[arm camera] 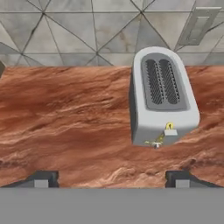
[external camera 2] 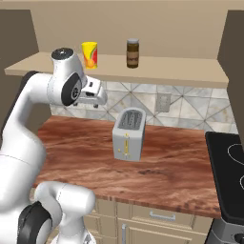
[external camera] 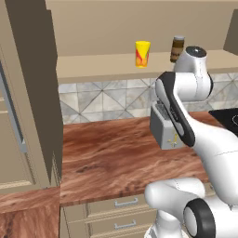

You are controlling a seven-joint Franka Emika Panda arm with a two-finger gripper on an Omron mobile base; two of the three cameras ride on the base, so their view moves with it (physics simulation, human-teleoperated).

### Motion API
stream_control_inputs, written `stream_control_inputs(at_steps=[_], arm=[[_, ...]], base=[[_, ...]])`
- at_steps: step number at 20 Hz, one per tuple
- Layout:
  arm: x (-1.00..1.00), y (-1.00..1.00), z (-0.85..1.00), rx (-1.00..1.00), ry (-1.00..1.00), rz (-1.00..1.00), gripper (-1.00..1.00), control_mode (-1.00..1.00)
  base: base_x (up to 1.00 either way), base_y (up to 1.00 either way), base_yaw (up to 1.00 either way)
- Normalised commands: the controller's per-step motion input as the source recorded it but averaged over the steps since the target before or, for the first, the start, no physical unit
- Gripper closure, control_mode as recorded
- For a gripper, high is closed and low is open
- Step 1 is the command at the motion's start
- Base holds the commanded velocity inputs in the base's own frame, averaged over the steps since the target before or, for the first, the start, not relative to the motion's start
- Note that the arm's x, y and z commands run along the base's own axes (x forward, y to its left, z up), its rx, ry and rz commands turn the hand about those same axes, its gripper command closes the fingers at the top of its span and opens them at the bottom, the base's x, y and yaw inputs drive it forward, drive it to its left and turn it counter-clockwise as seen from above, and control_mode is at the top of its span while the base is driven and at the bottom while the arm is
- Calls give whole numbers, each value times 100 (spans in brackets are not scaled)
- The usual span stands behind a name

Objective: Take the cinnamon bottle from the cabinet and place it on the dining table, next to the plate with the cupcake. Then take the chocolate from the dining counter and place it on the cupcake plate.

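The cinnamon bottle (external camera: 177, 49) (external camera 2: 133, 53), a dark-brown jar with a pale grey lid, stands upright on the beige shelf board of the open tan cabinet (external camera: 97, 65) (external camera 2: 171, 70). My gripper (arm camera: 111, 180) (external camera 2: 95, 102) hangs well below and to the left of the bottle, over the wood-grain counter, pointing down at it. Its fingertips (arm camera: 41, 179) stand wide apart with nothing between them, so it is open. The dining table, cupcake plate, cupcake and chocolate are out of view.
A yellow cup with red pattern (external camera: 142, 53) (external camera 2: 89, 54) stands on the same shelf, left of the bottle. A grey toaster (external camera 2: 128, 133) (arm camera: 162, 96) sits on the counter (external camera 2: 171, 171) below. A black stovetop (external camera 2: 228, 176) lies at the right. Drawers with metal handles (external camera: 125, 202) run under the counter.
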Motion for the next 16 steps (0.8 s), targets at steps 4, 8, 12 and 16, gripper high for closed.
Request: stream_control_inputs(at_steps=[4,8,12,16], arm=[[-15,-50,77,-5,-34,-2,-100,-100],[-12,-40,61,-5,-31,0,-100,-100],[0,-27,71,-2,-26,0,-100,-100],[0,-22,73,0,-23,0,-100,-100]], base=[[0,0,0],[0,0,0],[0,0,0],[0,0,0]])
